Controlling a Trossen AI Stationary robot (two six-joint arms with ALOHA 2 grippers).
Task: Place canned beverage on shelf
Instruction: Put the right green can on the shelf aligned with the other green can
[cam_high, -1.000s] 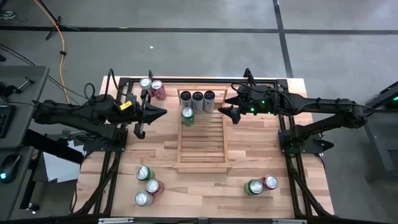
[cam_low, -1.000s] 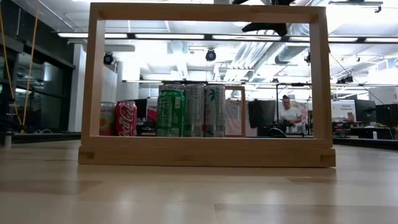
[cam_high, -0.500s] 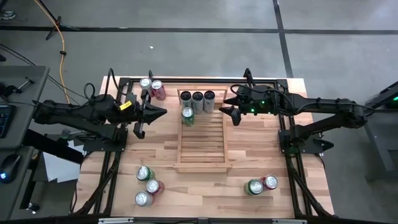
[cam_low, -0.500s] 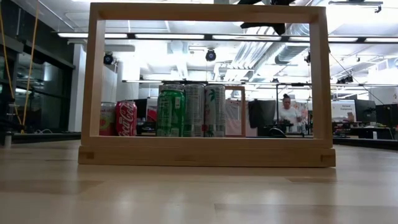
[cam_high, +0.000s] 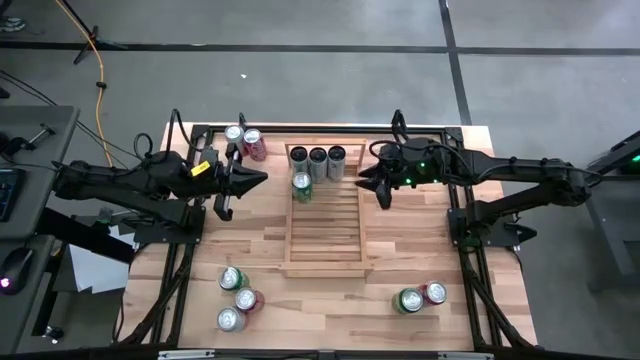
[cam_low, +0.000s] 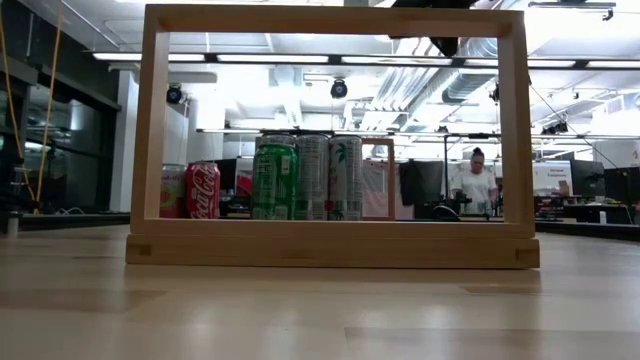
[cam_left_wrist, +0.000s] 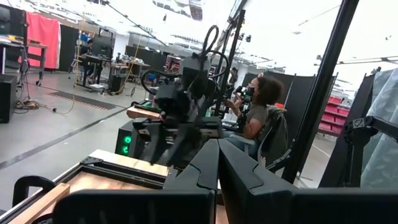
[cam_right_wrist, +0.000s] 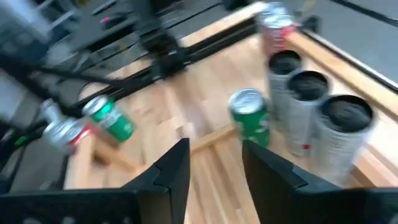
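Note:
The shelf (cam_high: 322, 215) is a light-wood slatted rack lying in the middle of the table. Three dark-topped cans (cam_high: 318, 160) stand in a row at its far end. A green can (cam_high: 301, 186) stands upright on the slats just in front of the leftmost one, and it also shows in the right wrist view (cam_right_wrist: 250, 118). My right gripper (cam_high: 375, 182) hovers above the shelf's far right corner, open, with nothing between its fingers (cam_right_wrist: 214, 149). My left gripper (cam_high: 262, 180) hangs shut and empty left of the shelf (cam_left_wrist: 217, 162).
Two cans (cam_high: 243, 140) stand at the table's far left. Three cans (cam_high: 235, 297) stand at the near left and two (cam_high: 421, 297) at the near right. Bare planks lie on both sides of the shelf. A person (cam_low: 478, 180) stands in the room beyond.
My right gripper has stayed above the shelf's far right corner, rolled at the wrist, and drawn its fingers closer together with nothing between them. The cans and the shelf have not moved.

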